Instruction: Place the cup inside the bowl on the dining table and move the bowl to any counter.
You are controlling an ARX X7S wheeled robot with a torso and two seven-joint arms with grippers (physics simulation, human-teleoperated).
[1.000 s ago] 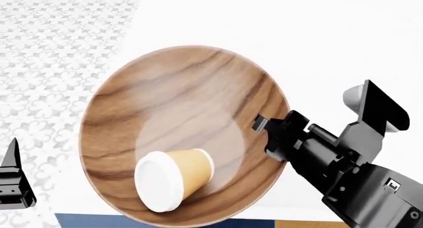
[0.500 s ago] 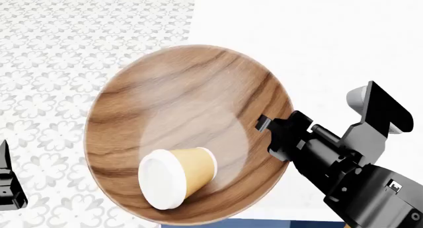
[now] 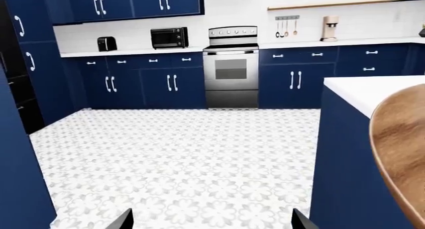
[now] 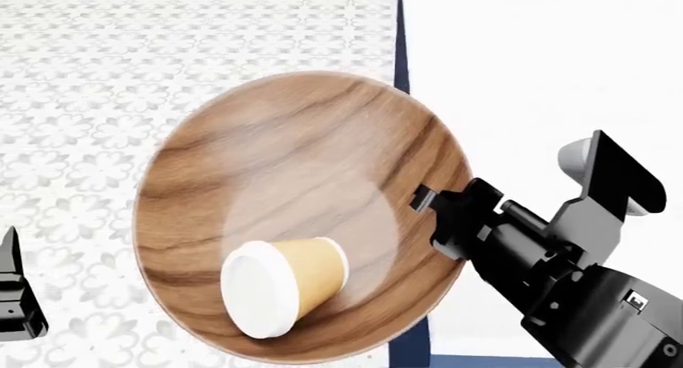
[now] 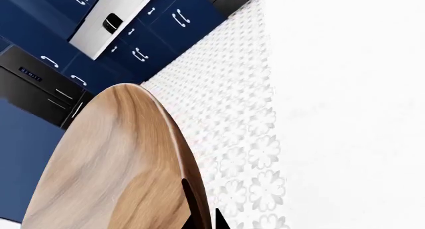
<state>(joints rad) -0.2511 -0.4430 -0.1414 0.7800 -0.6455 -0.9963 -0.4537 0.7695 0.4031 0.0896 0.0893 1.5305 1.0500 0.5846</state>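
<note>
**Cup is in the bowl; the bowl is in the air, on its way to a counter**

The first half of the job looks done. The small tan paper cup with its white lid (image 4: 283,286) lies on its side in the near part of the wide, shallow dark-brown wooden bowl (image 4: 299,192), lid towards the near left. The bowl, streaky in grain and glossy on the inside, is off the table. It hangs mostly over the grey-and-white floral floor tiles (image 4: 128,80), with only its right edge over the plain white worktop (image 4: 533,64) on the right. The dark blue side of that worktop shows just beyond and below the rim.

The right end effector (image 4: 427,202) is pinching the bowl's right rim. In the right wrist view its dark fingertips (image 5: 192,209) sit pressed on the wooden edge. The left end effector (image 4: 13,300) waits low at the near left, well apart from the bowl. Its two tips at the foot of the left wrist view stand spread with nothing between them.

What is left, I judge, is the carry itself and setting the bowl down. Across the floor a run of navy cabinets topped by a white counter (image 3: 133,52) flanks a steel oven (image 3: 232,67). Whether that top is veined I cannot tell from here.
</note>
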